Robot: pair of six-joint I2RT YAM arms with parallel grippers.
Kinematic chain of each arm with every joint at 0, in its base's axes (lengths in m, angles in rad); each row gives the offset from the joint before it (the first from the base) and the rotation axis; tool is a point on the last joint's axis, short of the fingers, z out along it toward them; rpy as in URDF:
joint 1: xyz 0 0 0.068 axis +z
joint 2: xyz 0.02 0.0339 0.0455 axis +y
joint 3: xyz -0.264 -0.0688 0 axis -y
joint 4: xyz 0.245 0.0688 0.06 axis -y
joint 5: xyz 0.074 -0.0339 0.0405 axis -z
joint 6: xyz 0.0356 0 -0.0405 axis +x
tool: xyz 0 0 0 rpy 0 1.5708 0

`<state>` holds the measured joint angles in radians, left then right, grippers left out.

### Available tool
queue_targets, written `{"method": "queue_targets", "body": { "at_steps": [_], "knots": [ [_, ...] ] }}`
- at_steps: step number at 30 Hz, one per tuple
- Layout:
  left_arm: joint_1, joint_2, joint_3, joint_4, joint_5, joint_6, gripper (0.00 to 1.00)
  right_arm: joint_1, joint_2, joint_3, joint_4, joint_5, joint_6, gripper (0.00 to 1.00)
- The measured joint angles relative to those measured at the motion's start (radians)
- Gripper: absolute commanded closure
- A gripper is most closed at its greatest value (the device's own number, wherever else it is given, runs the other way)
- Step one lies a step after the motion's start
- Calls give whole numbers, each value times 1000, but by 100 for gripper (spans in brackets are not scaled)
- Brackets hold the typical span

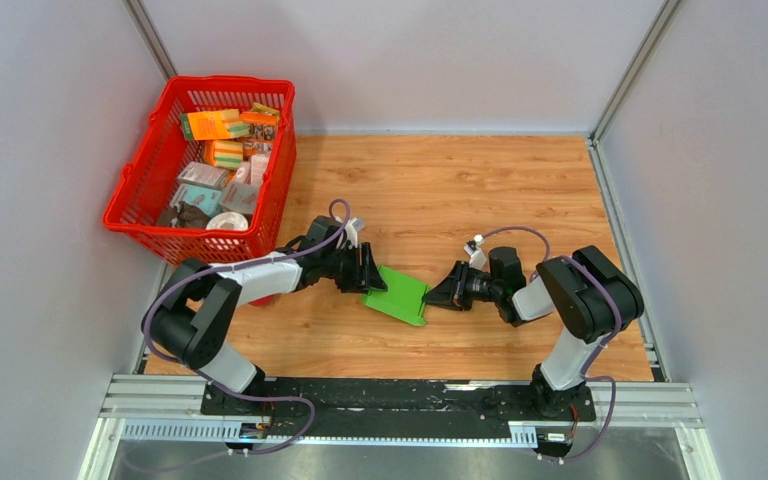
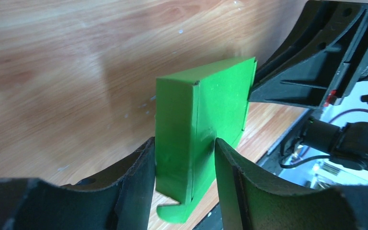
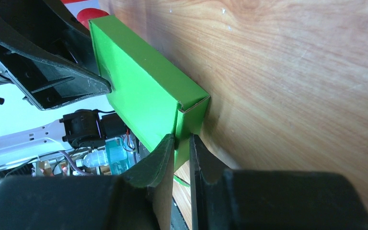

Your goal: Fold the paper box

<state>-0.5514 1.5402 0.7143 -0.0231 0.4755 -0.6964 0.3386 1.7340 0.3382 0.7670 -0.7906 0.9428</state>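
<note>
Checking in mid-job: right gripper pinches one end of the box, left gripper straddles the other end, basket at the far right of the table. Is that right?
Not quite: the top view shows the basket at the far left. The right gripper does pinch one end of the box, and the left gripper straddles the other.

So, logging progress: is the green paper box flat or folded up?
Folded up: the paper box shows a broad face, side walls and creased corners.
</note>
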Motion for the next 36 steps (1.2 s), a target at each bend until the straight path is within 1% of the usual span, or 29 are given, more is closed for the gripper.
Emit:
{"method": "queue_targets", "body": {
  "at_steps": [2,5,6,7,8,10,11,13,14,16,17,18,20,22,25,27,29,32,34,36],
  "knots": [
    [0,33,-1,46,43,-28,48,-2,0,-3,2,-2,0,82],
    [3,69,-7,109,99,-69,53,-4,0,-4,2,-5,0,80],
    [5,72,-12,127,114,-83,58,-4,0,-4,2,-6,0,78],
    [6,73,-18,148,129,-94,60,-6,0,-5,1,-8,-1,77],
    [6,73,-23,167,143,-108,62,-6,0,-6,0,-8,-1,72],
    [6,73,-27,202,164,-130,67,-8,-3,-9,-9,-6,-2,68],
    [6,73,-27,212,170,-135,70,-8,-8,-10,-23,-1,-7,63],
    [4,72,-27,219,172,-143,71,-8,-40,-9,-79,20,-24,58],
    [4,72,-27,219,171,-143,71,-8,-69,-4,-128,34,-35,50],
    [3,72,-27,217,171,-145,71,-5,-141,18,-245,69,-72,40],
    [3,72,-27,217,171,-145,72,-4,-182,27,-300,93,-90,32],
    [3,72,-27,217,172,-146,72,-1,-226,34,-357,119,-109,27],
    [3,72,-28,218,171,-150,72,12,-346,46,-497,196,-148,15],
    [3,69,-39,228,171,-162,72,48,-482,78,-659,313,-190,10],
    [4,47,-68,239,172,-188,72,221,-626,177,-865,570,-266,7],
    [10,34,-84,244,172,-215,72,434,-668,269,-956,798,-332,7],
    [16,26,-103,260,180,-249,71,637,-659,347,-998,986,-404,7],
    [29,25,-142,310,203,-310,71,899,-554,441,-1017,1263,-546,8],
    [35,25,-158,334,216,-339,71,1014,-432,491,-1010,1423,-647,9],
    [37,26,-179,384,226,-377,71,1091,-322,518,-990,1545,-734,11]
  ]
}}
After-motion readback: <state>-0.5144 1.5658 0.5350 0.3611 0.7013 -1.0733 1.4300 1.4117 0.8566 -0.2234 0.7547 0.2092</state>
